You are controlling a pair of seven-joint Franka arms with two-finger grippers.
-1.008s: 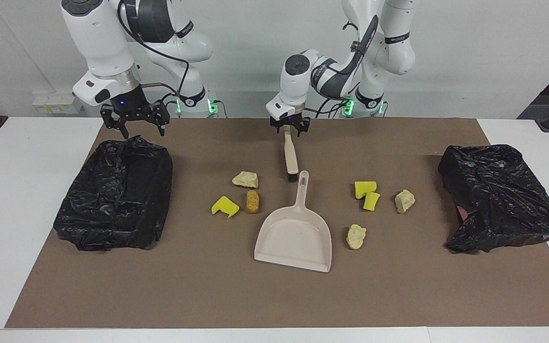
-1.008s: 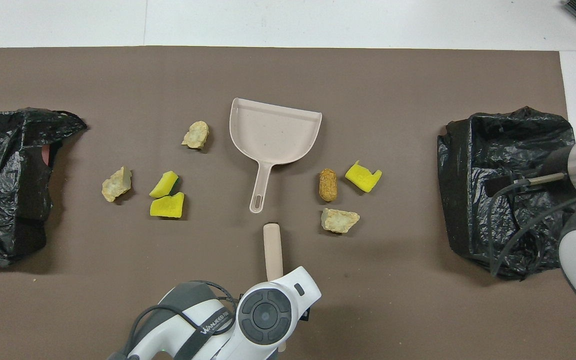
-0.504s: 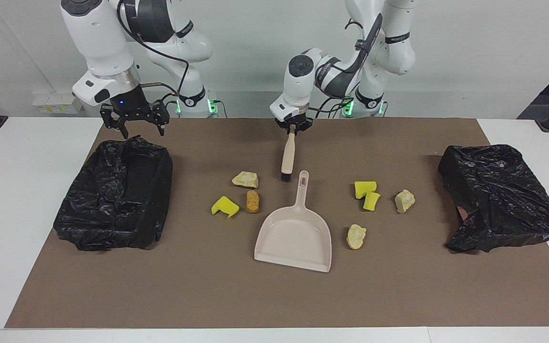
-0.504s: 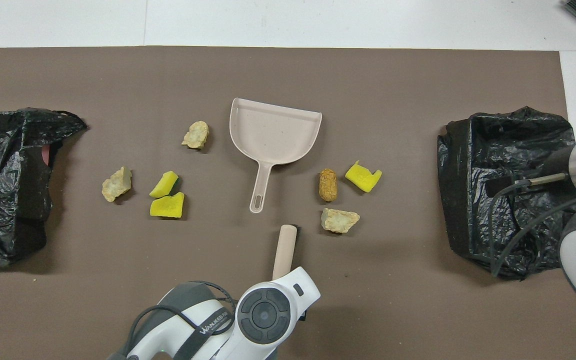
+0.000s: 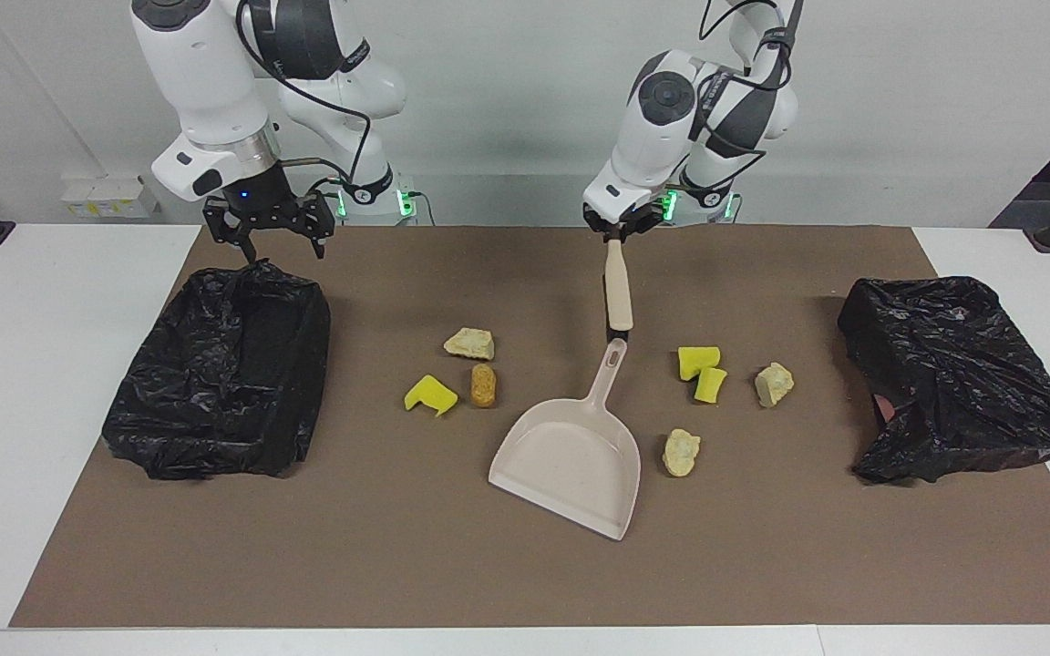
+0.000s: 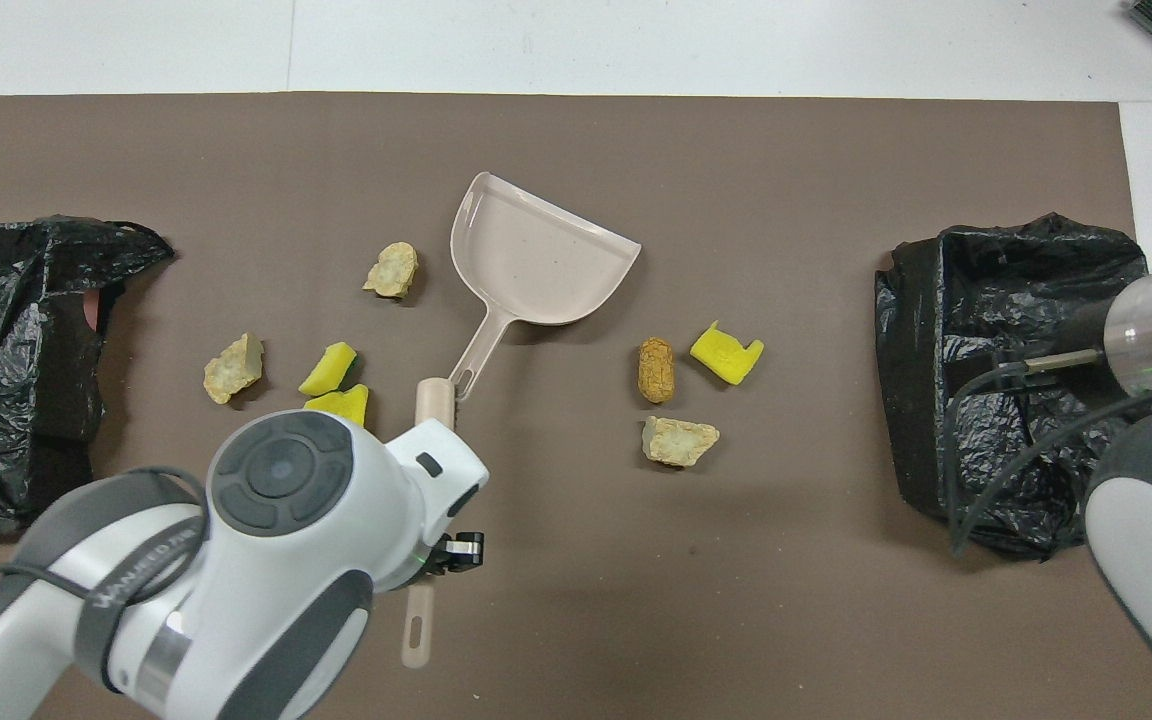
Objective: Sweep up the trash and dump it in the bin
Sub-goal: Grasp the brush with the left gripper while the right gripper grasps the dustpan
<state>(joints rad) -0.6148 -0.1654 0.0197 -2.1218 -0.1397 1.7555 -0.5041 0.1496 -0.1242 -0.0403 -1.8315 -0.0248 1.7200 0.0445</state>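
Note:
My left gripper (image 5: 616, 233) is shut on the beige hand brush (image 5: 618, 293), which is held up off the table with its dark bristle end above the handle of the beige dustpan (image 5: 571, 460). The brush (image 6: 433, 398) and the turned dustpan (image 6: 536, 262) also show in the overhead view. Toward the right arm's end of the dustpan lie a beige lump (image 5: 469, 343), a yellow chunk (image 5: 431, 394) and the brown oval piece (image 5: 484, 385). Toward the left arm's end lie two yellow chunks (image 5: 699, 362) and two beige lumps (image 5: 774, 384). My right gripper (image 5: 265, 232) is open over a black-lined bin (image 5: 224, 374).
A second black-lined bin (image 5: 953, 374) stands at the left arm's end of the brown mat (image 5: 397, 565). White table (image 5: 33, 410) surrounds the mat. In the overhead view my left arm covers part of the brush and one yellow chunk (image 6: 341, 402).
My left gripper has risen and swung the brush toward the left arm's end. The brush end met the dustpan handle, and the dustpan has turned. The right gripper shifted slightly.

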